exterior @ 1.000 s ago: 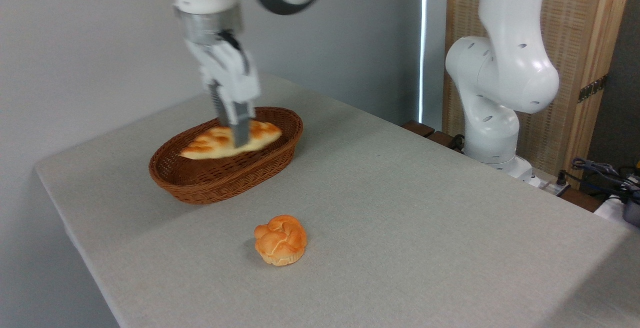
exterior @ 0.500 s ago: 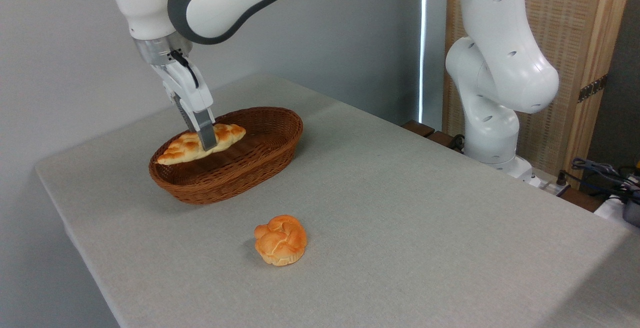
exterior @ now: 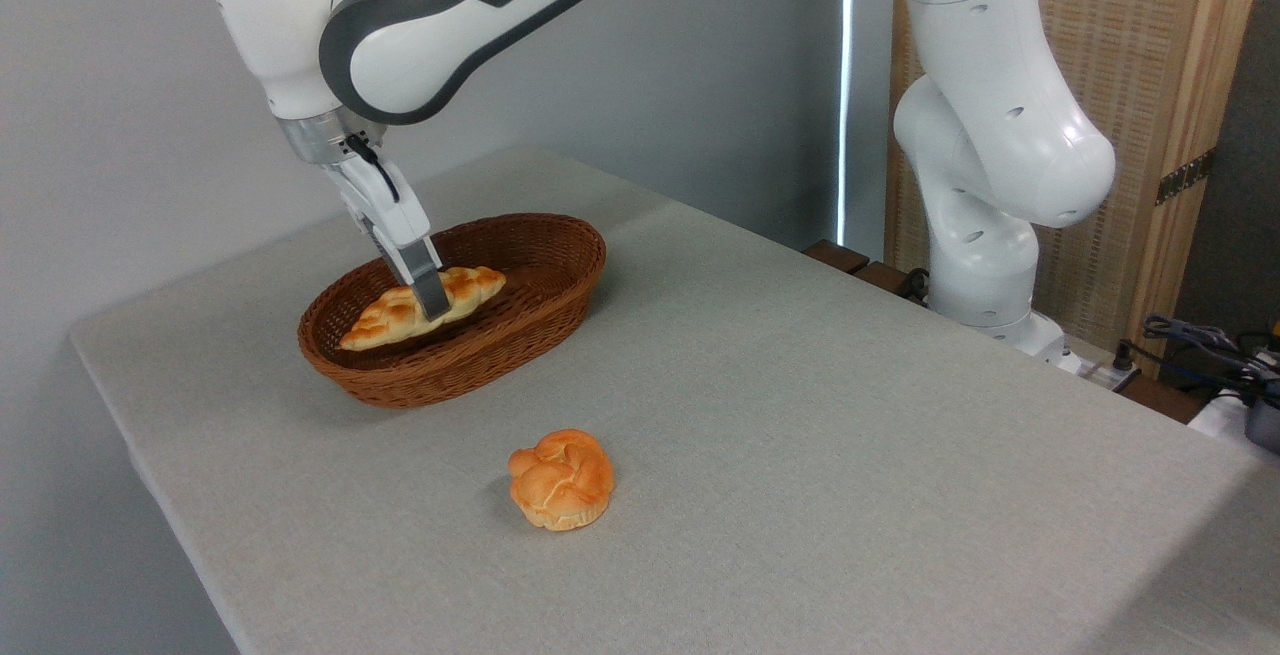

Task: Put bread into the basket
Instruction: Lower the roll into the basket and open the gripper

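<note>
The bread (exterior: pixel 395 314), a long golden braided loaf with browned patches, lies lengthwise low inside the basket (exterior: pixel 530 320), an oval brown wicker basket at the table's left. My gripper (exterior: pixel 433 301) reaches down from the upper left and is opening around the bread across its middle. One grey finger (exterior: pixel 430 292) shows in front of the loaf; the other is hidden behind it. Whether the loaf rests on the basket floor I cannot tell.
A small round orange knotted bun (exterior: pixel 561 478) sits on the grey table (exterior: pixel 800 455) in front of the basket. The arm's white base (exterior: pixel 985 265) stands at the table's far right edge. Cables and gear (exterior: pixel 1215 355) lie beyond it.
The gripper carried the bread leftward over the basket, then lowered it and shifted it slightly right, so the loaf now sits deeper inside the basket.
</note>
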`<state>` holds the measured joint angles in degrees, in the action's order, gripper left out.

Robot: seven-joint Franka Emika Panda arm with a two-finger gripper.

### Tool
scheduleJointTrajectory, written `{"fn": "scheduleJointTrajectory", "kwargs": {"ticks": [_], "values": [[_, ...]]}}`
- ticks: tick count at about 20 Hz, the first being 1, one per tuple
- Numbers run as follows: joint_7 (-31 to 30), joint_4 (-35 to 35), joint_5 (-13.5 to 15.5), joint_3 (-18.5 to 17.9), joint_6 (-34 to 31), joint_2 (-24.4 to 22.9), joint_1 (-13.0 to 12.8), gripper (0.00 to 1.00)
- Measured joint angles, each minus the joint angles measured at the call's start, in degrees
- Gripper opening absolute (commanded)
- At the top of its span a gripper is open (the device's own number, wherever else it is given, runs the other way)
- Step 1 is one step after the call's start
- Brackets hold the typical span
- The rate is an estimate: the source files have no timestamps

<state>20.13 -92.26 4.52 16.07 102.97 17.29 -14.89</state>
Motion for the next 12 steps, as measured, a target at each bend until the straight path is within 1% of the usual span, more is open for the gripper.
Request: {"fn": "scheduleJointTrajectory", "kwargs": {"ticks": [12], "values": [[0.0,0.46,-0.04,0.0,-0.25,-0.02,0.01,1.0]]}}
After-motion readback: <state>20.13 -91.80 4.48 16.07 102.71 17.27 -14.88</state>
